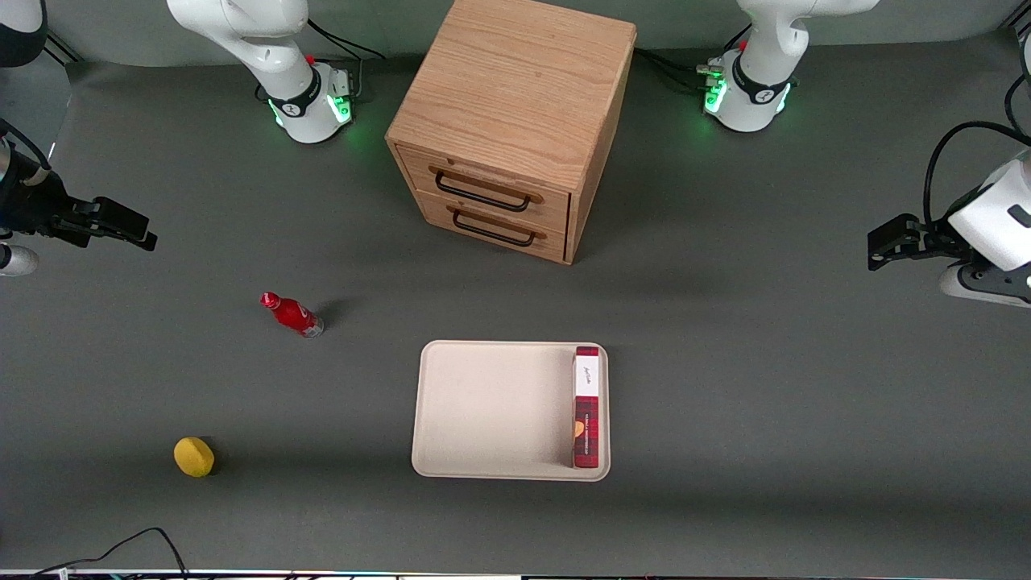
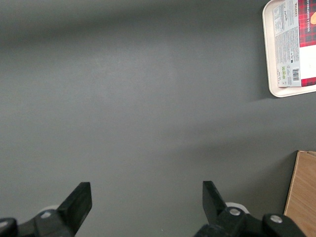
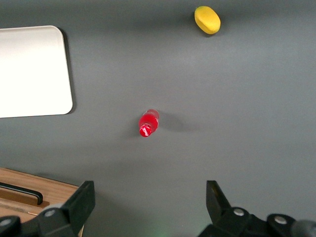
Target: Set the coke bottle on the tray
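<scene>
Reading the front view as a clock dial, the right arm's gripper (image 1: 143, 234) hovers above the table (image 1: 725, 362) at the working arm's end, at about ten o'clock from the coke bottle (image 1: 291, 314) and well apart from it. In the right wrist view, the gripper (image 3: 148, 200) has its two black fingers (image 3: 81, 200) spread wide with nothing between them, and the coke bottle (image 3: 148, 122) shows cap-first below, clear of both fingers. A yellow round object (image 1: 194, 457) lies on the table at about seven o'clock from the bottle, nearer the front camera. It also appears in the right wrist view (image 3: 207, 19). The bottle stands on its silvery base on the bare grey surface, with its red cap on top, touching nothing. It is at about ten o'clock from the tray (image 1: 483, 403) and well apart from its rim. A wooden two-drawer cabinet (image 1: 515, 105) sits at twelve o'clock from the tray, farther from the front camera, with both drawers shut and their dark handles facing the tray. The cream tray lies flat on the table. Inside it, a long red plaid box (image 1: 587, 407) lies along the three o'clock rim, and the rest of the tray's floor is bare. The bottle is not on the tray.
</scene>
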### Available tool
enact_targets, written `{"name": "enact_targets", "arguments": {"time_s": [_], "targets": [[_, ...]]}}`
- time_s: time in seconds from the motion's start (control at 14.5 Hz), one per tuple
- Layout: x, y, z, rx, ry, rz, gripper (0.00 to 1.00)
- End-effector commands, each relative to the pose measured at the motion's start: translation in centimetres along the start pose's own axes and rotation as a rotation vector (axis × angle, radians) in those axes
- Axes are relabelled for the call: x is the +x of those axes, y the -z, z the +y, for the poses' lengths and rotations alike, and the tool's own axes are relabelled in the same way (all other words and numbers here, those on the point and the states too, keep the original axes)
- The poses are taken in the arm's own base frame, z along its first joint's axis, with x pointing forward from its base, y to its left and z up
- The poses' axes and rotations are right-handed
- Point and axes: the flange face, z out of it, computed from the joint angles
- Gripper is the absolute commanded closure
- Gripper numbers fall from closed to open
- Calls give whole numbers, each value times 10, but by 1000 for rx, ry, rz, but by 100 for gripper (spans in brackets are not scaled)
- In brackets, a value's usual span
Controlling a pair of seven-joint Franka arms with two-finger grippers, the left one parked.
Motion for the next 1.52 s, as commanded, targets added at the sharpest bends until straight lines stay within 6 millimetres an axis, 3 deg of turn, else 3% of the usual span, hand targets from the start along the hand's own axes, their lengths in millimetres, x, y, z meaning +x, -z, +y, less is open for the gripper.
{"name": "enact_targets", "arguments": {"time_s": [0.0,0.48,0.69,0.97,1.45], "targets": [[-4,2,1,-2,18,10,0],[1,-11,0,-1,23,7,0],[-1,-57,-8,-3,33,22,0],[-1,-136,-25,-1,52,58,0],[-22,-245,-28,4,83,109,0]]}}
